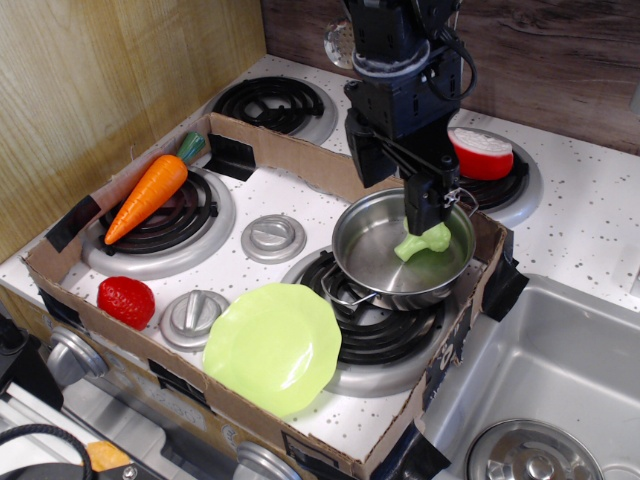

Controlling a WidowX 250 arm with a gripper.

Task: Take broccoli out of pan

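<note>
The pale-green broccoli (423,242) lies inside the shiny steel pan (372,268), against its far right wall. The pan stands on the front right burner inside the cardboard tray. My black gripper (392,206) hangs over the pan's far rim with its jaws apart. Its right finger (424,205) reaches down to just above the broccoli and seems to touch its top. The left finger is over the pan's back edge. Nothing is held between the fingers.
A lime-green plate (272,346) lies in front of the pan. An orange carrot (148,196) lies on the left burner, a red strawberry (126,301) at the front left, and a red-and-white object (480,152) on the back right burner. A sink (560,400) is at the right.
</note>
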